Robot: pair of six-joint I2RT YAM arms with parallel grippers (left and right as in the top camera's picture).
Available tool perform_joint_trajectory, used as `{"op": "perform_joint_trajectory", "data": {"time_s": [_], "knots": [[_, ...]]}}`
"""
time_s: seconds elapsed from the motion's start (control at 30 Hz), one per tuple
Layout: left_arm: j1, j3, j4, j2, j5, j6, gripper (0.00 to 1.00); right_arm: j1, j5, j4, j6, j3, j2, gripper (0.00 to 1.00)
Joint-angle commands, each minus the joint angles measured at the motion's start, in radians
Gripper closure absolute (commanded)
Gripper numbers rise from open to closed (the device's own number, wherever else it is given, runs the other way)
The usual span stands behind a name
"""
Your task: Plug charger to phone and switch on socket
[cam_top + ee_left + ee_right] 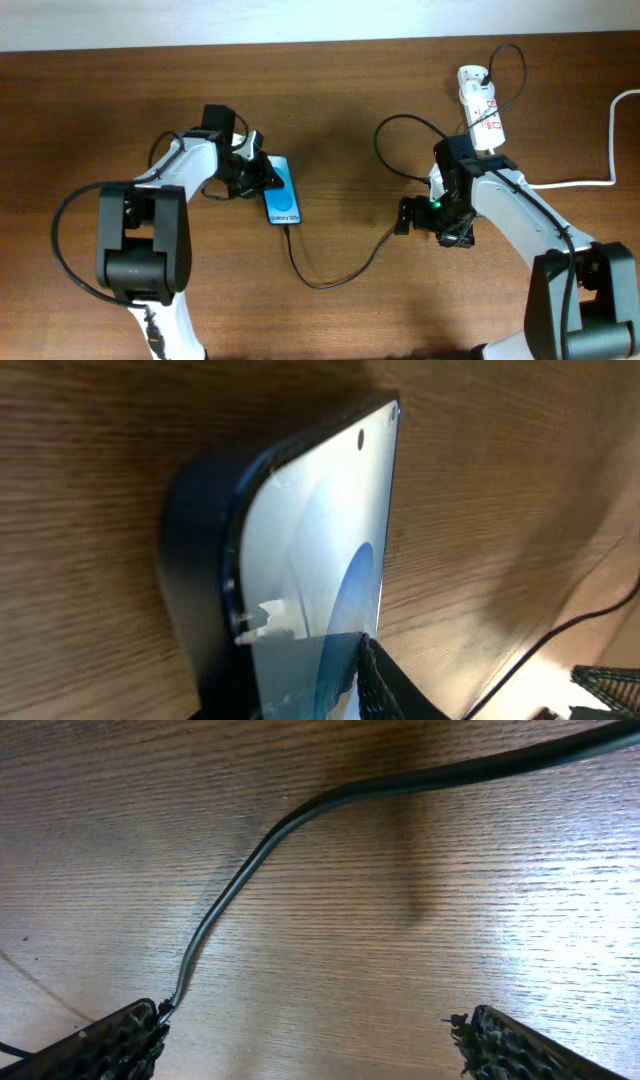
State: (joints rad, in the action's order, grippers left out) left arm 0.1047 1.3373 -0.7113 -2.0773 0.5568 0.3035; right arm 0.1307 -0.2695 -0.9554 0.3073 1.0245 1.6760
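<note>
Left pincer (264,175) snug around phone (285,200), upper end.

In the overhead view, the phone (283,198) carries one short line of white lettering near the lower end of its blue screen. It looks like "Galaxy S25+", though it is so small that the last characters are hard to make out. The socket (482,108) bears red markings on its white top, too small and blurred to read as letters or numbers, and in the left wrist view the phone's glass shows only blurred reflections, with no legible writing.
</note>
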Motion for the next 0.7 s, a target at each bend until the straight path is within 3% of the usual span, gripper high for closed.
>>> {"op": "perform_joint_trajectory", "data": {"time_s": [0.0, 0.67], "knots": [[-0.008, -0.039, -0.031, -0.051, -0.296, 0.003, 0.74, 0.001, 0.013, 0.003, 0.0, -0.006, -0.014, 0.02], [-0.008, -0.039, -0.044, -0.051, -0.388, 0.003, 0.73, 0.001, 0.013, 0.003, 0.0, -0.006, -0.014, 0.02]]}}
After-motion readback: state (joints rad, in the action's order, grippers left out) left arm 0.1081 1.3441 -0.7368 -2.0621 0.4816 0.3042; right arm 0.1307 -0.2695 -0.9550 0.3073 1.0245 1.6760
